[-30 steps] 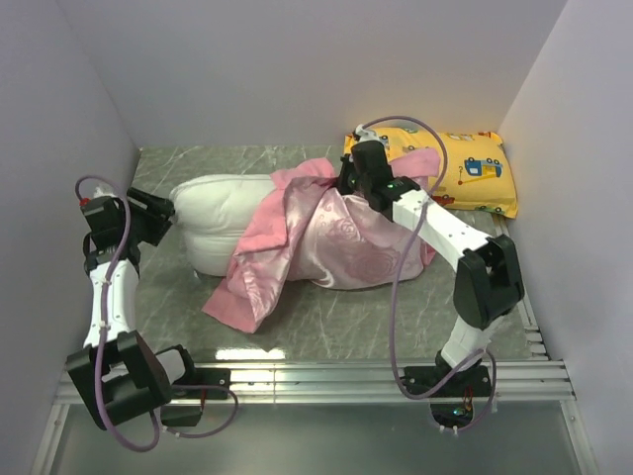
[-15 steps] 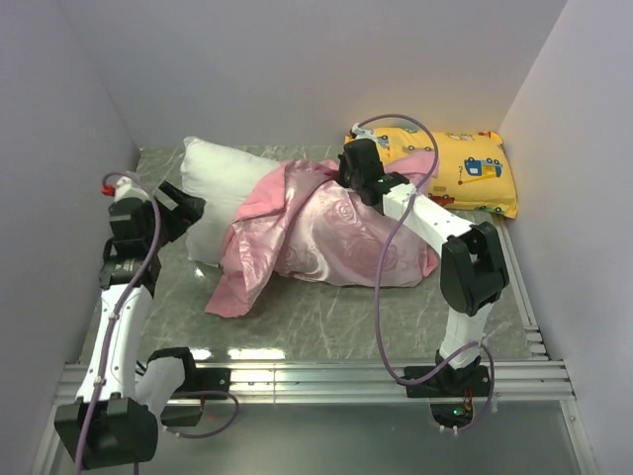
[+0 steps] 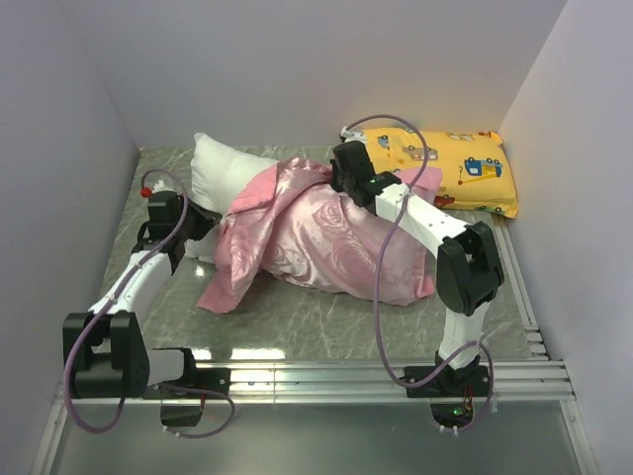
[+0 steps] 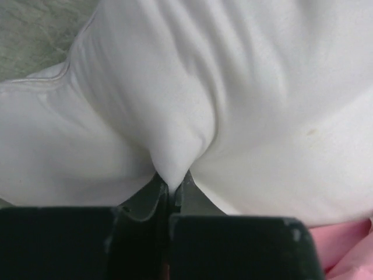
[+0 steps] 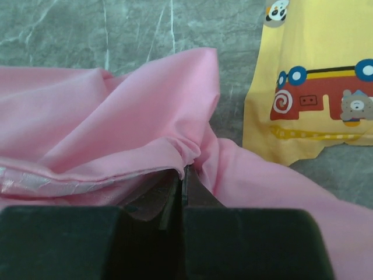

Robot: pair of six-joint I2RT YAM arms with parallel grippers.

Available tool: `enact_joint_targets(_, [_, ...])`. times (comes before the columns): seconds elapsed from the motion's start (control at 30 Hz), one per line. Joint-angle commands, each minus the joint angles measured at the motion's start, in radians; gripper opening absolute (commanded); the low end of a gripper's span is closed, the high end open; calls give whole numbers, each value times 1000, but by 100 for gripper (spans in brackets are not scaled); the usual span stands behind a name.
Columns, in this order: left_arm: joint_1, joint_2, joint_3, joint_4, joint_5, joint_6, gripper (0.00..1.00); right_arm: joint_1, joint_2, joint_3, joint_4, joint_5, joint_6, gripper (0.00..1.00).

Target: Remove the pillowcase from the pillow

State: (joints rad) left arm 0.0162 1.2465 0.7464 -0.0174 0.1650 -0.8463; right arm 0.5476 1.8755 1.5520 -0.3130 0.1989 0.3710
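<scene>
The white pillow (image 3: 213, 168) lies across the marble table, its left end bare and the rest inside the shiny pink pillowcase (image 3: 316, 242). My left gripper (image 3: 198, 226) is at the pillow's bare left end. In the left wrist view it (image 4: 171, 185) is shut on a pinched fold of the white pillow (image 4: 233, 87). My right gripper (image 3: 341, 183) sits on the back top edge of the pillowcase. In the right wrist view its jaws (image 5: 184, 170) stand together on a gathered fold of matte pink pillowcase (image 5: 116, 122).
A yellow vehicle-print pillow (image 3: 465, 168) lies at the back right corner, close to the right gripper and just beyond the pink fabric (image 5: 315, 76). Walls close in the table on the left, back and right. A metal rail (image 3: 316, 371) runs along the near edge.
My left arm swung in to the pillow's bare end and shut on it. The pillow's bare end shifted slightly right and back, and the pillowcase's right part sagged toward the front. My right gripper moved slightly left, still on the pink fabric.
</scene>
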Motion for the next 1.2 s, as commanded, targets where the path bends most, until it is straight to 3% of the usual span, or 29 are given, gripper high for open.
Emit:
enact_joint_targets(0.0, [-12,45,-5,-39,-37,-50,0,48,-22,-10,-161,-9,-33,18])
enact_joint_targets(0.03, [-10,36,-10,-45,-51,-50,0,48,-44,-13,-167,19,-37,40])
enact_joint_targets(0.13, [-10,-30,-24,-62,-79,-53,0,49,-140,-1,-205,56,-37,60])
enact_joint_targets(0.33, [-9,-117,-25,-110,-91,-51,0,127,-381,-29,-230,129,-49,75])
enact_joint_targets(0.5, [-10,-182,-22,-128,-85,-53,1,281,-504,-111,-244,301,-28,78])
enact_joint_targets(0.67, [-10,-211,-45,-130,-78,-51,0,383,-564,-251,-183,326,-12,79])
enact_joint_targets(1.0, [-10,-220,-55,-147,-94,-39,1,486,-339,-294,-144,338,20,80])
enact_joint_targets(1.07, [-10,-222,-42,-151,-99,-37,0,488,-319,-285,-158,359,31,77])
enact_joint_targets(1.17, [-10,-220,-27,-165,-105,-30,0,491,-334,-312,-146,378,43,62])
